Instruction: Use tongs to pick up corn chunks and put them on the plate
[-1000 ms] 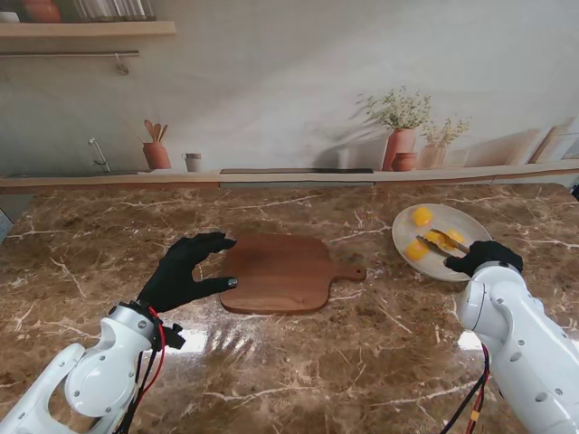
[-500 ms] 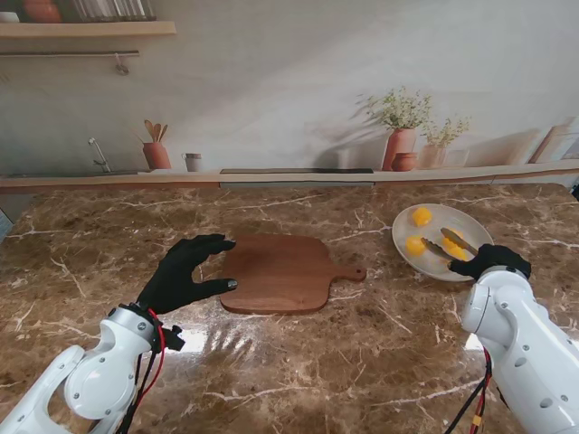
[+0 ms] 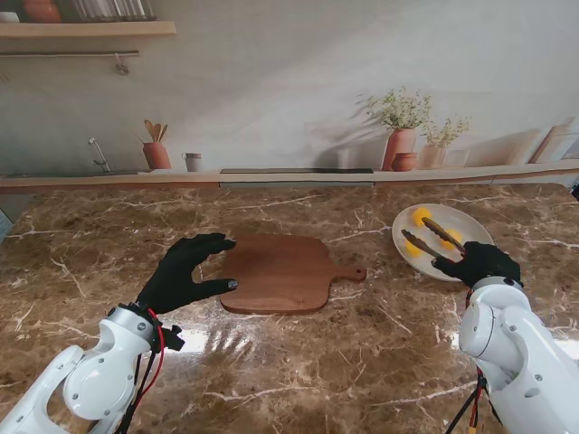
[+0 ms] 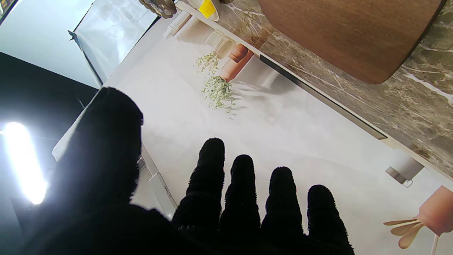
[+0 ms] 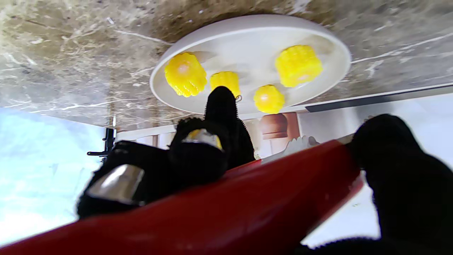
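The right hand (image 3: 478, 263), gloved in fuzzy black knit, is closed around the handle of the tongs (image 3: 429, 239). In the right wrist view the handle (image 5: 226, 209) shows as a smooth, glossy red bar crossing under the fingers (image 5: 221, 106), with the thumb pressed on its far end. From the stand's view the two slim arms of the tongs reach out from the hand over the plate (image 3: 470, 222) – they are spread apart and carry nothing between their tips.

The plate is round, shallow and off-white, with a smooth matte rim, and sits on the table's right side. Four corn chunks (image 5: 185, 74) lie on it: short, bright yellow cylinders with ridged rows of kernels – two larger ones near opposite edges and two smaller ones between them, all apart from each other.

The left hand (image 3: 185, 271), in the same black glove, holds nothing; its fingers are spread, with the fingertips hovering above the left edge of the cutting board (image 3: 279, 271). The board is a flat slab of dark brown wood with rounded corners and a short handle pointing toward the plate. It lies in the middle of the table (image 3: 362, 362), a polished brown marble top veined with white that mirrors the light.
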Motion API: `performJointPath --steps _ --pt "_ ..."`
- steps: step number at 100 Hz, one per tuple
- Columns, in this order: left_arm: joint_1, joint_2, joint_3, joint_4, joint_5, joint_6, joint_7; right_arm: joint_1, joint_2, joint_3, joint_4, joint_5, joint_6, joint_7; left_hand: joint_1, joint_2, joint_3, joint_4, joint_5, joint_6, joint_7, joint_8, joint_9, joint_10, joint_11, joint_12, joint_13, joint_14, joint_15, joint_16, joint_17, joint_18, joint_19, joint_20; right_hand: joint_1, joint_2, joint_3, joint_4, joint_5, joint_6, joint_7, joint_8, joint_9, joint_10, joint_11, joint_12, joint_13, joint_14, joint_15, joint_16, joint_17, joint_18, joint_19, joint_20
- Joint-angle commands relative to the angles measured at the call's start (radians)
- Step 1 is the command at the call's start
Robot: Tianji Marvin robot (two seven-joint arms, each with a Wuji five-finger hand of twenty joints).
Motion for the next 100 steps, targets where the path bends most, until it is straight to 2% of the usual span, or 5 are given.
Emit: performJointPath --steps 1,12,37,53,100 --pt "0.004 -0.001 0.004 0.002 0.003 -0.005 0.003 -0.030 -0.010 -0.006 -0.027 0.024 -0.014 0.002 0.034 0.036 -0.027 0.030 0.007 0.008 -0.013 0.001 -0.012 -0.016 -0.021 0.005 -0.039 -0.043 -0.030 -0.008 -0.012 -0.040 -0.044 -0.011 -0.020 0.078 0.050 0.045 0.005 0.000 0.012 -0.009 -0.012 -0.006 0.019 -0.015 0.029 -0.012 0.011 0.022 0.042 -0.188 0.243 0.049" --pt "0.005 -0.001 0.005 0.004 0.004 -0.009 0.007 -0.071 -0.016 0.006 -0.052 0.067 -0.081 -0.033 0.035 0.034 -0.027 0.030 0.007 0.009 -0.013 0.001 -0.010 -0.015 -0.021 0.005 -0.038 -0.042 -0.030 -0.008 -0.012 -0.040 -0.044 -0.012 -0.016 0.075 0.050 0.045 0.010 -0.004 0.014 -0.010 -0.011 -0.006 0.019 -0.017 0.026 -0.009 0.010 0.021 0.040 -0.180 0.239 0.047" --pt "0.007 -0.003 0.011 0.010 0.003 -0.016 0.019 -0.165 -0.016 0.043 -0.053 0.140 -0.400 -0.075 0.035 0.034 -0.026 0.030 0.007 0.009 -0.014 0.001 -0.011 -0.015 -0.022 0.005 -0.039 -0.043 -0.030 -0.009 -0.012 -0.039 -0.044 -0.014 -0.032 0.073 0.069 0.040 0.021 -0.019 0.020 -0.006 -0.006 -0.012 0.016 -0.018 0.014 0.006 0.006 0.022 0.020 -0.143 0.238 0.048" --pt "0.005 -0.004 0.017 0.015 -0.001 -0.022 0.023 -0.204 -0.008 0.028 -0.048 0.126 -0.536 -0.081 0.034 0.035 -0.026 0.030 0.007 0.009 -0.014 0.001 -0.010 -0.016 -0.022 0.005 -0.038 -0.044 -0.030 -0.009 -0.012 -0.039 -0.045 -0.015 -0.042 0.070 0.078 0.040 0.013 -0.028 0.020 -0.003 -0.012 -0.023 0.012 -0.017 -0.004 0.005 0.000 0.025 0.000 -0.134 0.232 0.049" --pt "0.021 -0.007 0.011 0.004 0.009 -0.022 0.044 -0.193 0.014 -0.155 0.022 0.006 -0.694 -0.155 0.036 0.036 -0.029 0.030 0.007 0.009 -0.014 0.002 -0.010 -0.016 -0.022 0.005 -0.038 -0.044 -0.030 -0.009 -0.012 -0.038 -0.045 -0.017 -0.041 0.063 0.054 0.045 -0.005 -0.051 0.020 0.006 -0.027 -0.046 0.013 -0.012 -0.040 -0.006 -0.017 0.033 -0.045 -0.125 0.209 0.055"
